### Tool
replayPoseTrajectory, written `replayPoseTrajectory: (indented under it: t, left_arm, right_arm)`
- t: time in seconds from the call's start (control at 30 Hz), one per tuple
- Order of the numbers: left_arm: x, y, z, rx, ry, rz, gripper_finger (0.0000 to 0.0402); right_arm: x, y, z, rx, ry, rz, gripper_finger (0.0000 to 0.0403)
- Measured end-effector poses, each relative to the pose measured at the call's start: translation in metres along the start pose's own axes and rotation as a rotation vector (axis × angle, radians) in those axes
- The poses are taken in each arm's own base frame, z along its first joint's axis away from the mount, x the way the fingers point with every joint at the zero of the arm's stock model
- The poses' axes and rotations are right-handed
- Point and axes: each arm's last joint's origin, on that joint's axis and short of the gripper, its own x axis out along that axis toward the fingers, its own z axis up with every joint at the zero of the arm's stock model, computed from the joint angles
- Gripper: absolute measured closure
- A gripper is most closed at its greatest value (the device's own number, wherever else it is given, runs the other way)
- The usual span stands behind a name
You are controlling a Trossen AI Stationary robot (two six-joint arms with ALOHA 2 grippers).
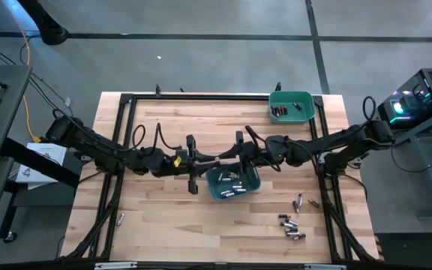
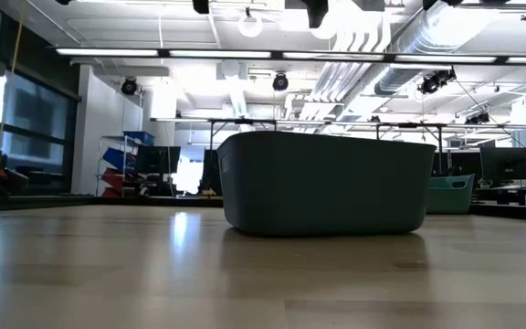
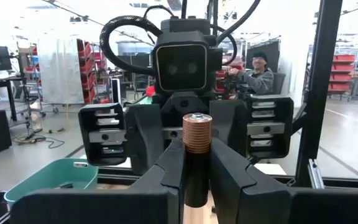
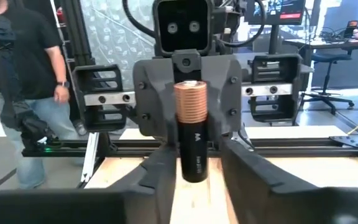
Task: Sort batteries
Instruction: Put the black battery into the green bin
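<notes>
Batteries are mostly sorted or waiting: silvery ones sit in the teal bin [image 1: 255, 184] mid-worktop, darker ones in the far bin [image 1: 291, 96] at the back right corner, and a loose bunch [image 1: 291, 225] lies on the worktop [image 1: 163, 217] near the front right. The one that matters is the copper-topped black cell [image 3: 197, 149], held upright in the air between the two arms, roughly over the middle bin.

The left gripper [image 3: 197, 186] is clamped narrow on the lower part of that cell. The right gripper [image 4: 194, 186] faces it head-on with its fingers [image 4: 154, 177] on either side of the cell, and I can see a sliver of gap, so it isn't gripping.

Looks to me like a hand-off. Tips for doing it cleanly:
- Close the right side on the black body, not the copper end, so the cell can't pivot.
- Grab a stretch of the body that the left fingers aren't already covering, otherwise the pads collide.
- Left should only let go once the right is snug.
- Keep it upright and over the bin, so a fumble drops somewhere recoverable.

Being dark, it probably belongs in the far bin.
</notes>
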Motion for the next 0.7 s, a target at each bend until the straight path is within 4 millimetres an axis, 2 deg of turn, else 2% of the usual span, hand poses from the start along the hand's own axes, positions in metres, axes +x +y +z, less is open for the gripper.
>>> replayPoseTrajectory:
  t: [0.23,0.43,0.57,0.7]
  left_arm:
    - [0.000,0.001,0.000,-0.001,0.003,0.022,0.0343]
    - [-0.001,0.003,0.000,0.025,0.026,0.064,0.0294]
    - [-0.011,0.009,0.006,0.045,0.100,0.233,0.0250]
    - [-0.021,0.015,0.005,0.044,0.185,0.425,0.0226]
  right_arm:
    - [0.001,0.000,-0.003,-0.009,0.016,0.020,0.0375]
    - [-0.003,-0.007,-0.006,0.003,0.092,-0.043,0.0376]
    - [-0.026,-0.029,0.000,0.040,0.229,-0.217,0.0376]
    - [-0.066,-0.071,0.007,0.100,0.404,-0.489,0.0376]
